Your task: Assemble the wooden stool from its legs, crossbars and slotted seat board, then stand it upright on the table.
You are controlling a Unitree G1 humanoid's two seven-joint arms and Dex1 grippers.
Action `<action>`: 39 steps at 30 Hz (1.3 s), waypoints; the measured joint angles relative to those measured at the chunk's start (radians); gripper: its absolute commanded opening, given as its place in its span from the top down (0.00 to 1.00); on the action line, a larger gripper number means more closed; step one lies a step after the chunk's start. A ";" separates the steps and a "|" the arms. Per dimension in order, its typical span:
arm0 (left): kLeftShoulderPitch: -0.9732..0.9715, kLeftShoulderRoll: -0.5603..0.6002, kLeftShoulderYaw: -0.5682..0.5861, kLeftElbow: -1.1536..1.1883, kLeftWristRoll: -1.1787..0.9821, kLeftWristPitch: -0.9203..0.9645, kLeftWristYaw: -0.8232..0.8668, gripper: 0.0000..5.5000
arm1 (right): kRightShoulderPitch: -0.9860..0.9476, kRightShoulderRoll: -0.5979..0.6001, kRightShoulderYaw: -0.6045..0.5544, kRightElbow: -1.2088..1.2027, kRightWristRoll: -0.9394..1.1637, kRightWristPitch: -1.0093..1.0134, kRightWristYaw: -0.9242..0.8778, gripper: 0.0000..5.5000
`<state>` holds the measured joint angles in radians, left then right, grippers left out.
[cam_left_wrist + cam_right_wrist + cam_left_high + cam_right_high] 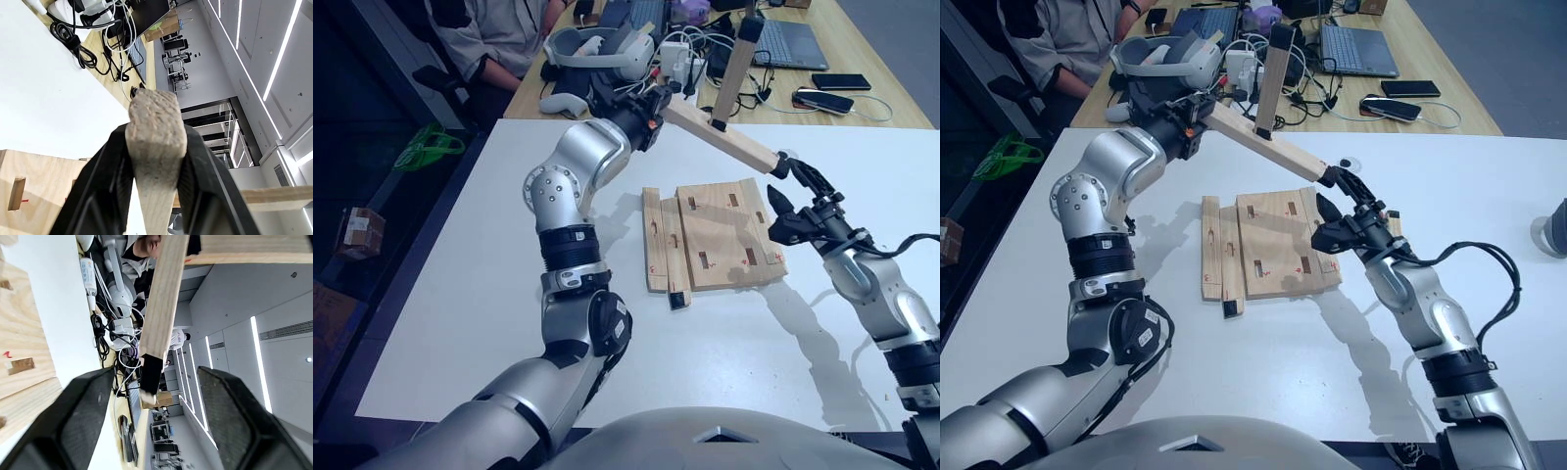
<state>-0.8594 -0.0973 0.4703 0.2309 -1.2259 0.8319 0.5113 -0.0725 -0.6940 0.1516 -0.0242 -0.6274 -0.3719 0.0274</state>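
Observation:
My left gripper [658, 104] is shut on one end of a wooden leg [729, 137], held slanting in the air above the table's far side. A crossbar [732, 73] with a black tip stands up from that leg. In the left wrist view the fingers [110, 171] clamp the wood [155, 147]. The slotted seat board [724, 235] lies flat on the white table [460, 294], with two more wooden pieces [653, 240] along its left side. My right gripper [779, 181] is open, right at the leg's free end, above the board's right edge.
Behind the table, a wooden desk [862, 49] carries a laptop [788, 39], phones [822, 100], cables and a white headset [597, 49]. A person sits at the back left. A grey object [1552, 230] rests at the table's right edge.

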 measured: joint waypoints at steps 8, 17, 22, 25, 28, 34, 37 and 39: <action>-0.043 0.157 -0.002 -0.031 0.016 0.053 -0.037 0.81 | 0.152 -0.075 0.011 -0.153 0.727 0.275 0.622 0.44; -0.006 0.211 -0.072 -0.188 -0.063 0.257 0.005 0.81 | 0.033 -0.133 0.135 -0.089 0.728 0.443 0.965 0.44; -0.002 0.210 -0.086 -0.196 -0.061 0.257 0.014 0.81 | -0.070 -0.085 0.182 0.010 0.583 0.409 0.915 0.44; 0.001 0.209 -0.100 -0.198 -0.060 0.257 0.014 0.81 | -0.111 0.027 0.210 0.064 0.521 0.411 0.824 0.44; 0.002 0.210 -0.101 -0.199 -0.060 0.256 0.014 0.81 | -0.137 0.106 0.220 0.096 0.497 0.434 0.771 0.44; 0.002 0.216 -0.119 -0.200 -0.050 0.256 -0.006 0.81 | -0.143 0.172 0.163 -0.036 0.676 0.692 0.851 0.44; 0.000 0.285 -0.147 -0.163 0.003 0.256 -0.134 0.81 | -0.176 0.063 -0.025 -0.174 0.991 0.999 1.025 0.44; -0.034 0.361 -0.177 -0.112 0.052 0.254 -0.297 0.81 | -0.210 -0.037 -0.140 -0.194 1.152 1.145 1.128 0.44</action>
<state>-0.8935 0.2635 0.2936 0.1186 -1.1735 1.0861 0.2145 -0.2822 -0.7312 0.0111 -0.2178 0.5246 0.7736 1.1554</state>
